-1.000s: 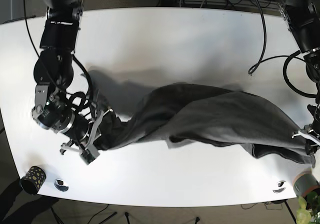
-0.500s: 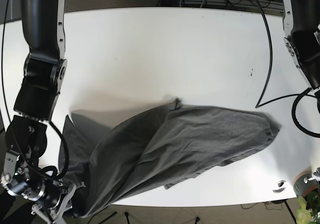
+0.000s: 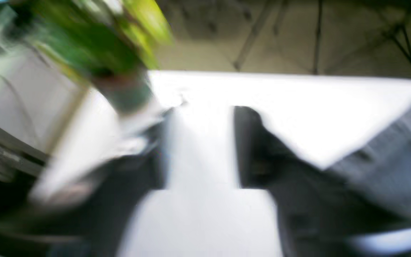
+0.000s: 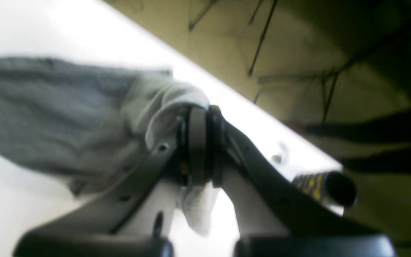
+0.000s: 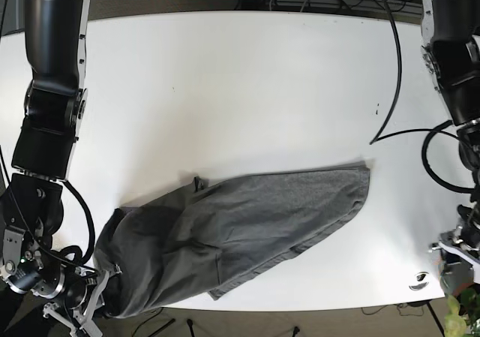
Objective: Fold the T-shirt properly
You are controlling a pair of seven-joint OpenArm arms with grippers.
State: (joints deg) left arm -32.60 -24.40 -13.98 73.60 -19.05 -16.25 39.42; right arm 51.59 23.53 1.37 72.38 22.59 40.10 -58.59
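The dark grey T-shirt [image 5: 240, 232] lies crumpled across the front of the white table [image 5: 247, 89], from the front left corner to right of the middle. My right gripper [image 5: 103, 301] is at the front left table edge, shut on the shirt's left end. In the right wrist view [image 4: 198, 142] the cloth [image 4: 48, 114] is bunched between the closed jaws. My left gripper [image 5: 452, 251] is at the front right edge, apart from the shirt. In the blurred left wrist view [image 3: 200, 146] its jaws stand apart and empty, with the shirt [image 3: 387, 160] off to the right.
A potted plant [image 5: 461, 314] stands at the front right corner beside my left gripper and shows in the left wrist view [image 3: 120, 53]. A metal grommet [image 5: 418, 281] sits in the table near it. A yellow-patterned cup [image 4: 319, 184] shows in the right wrist view.
My right gripper has dragged the shirt's left end toward the front left edge. My left gripper has let go of the right end, and the whole shirt has slid left.
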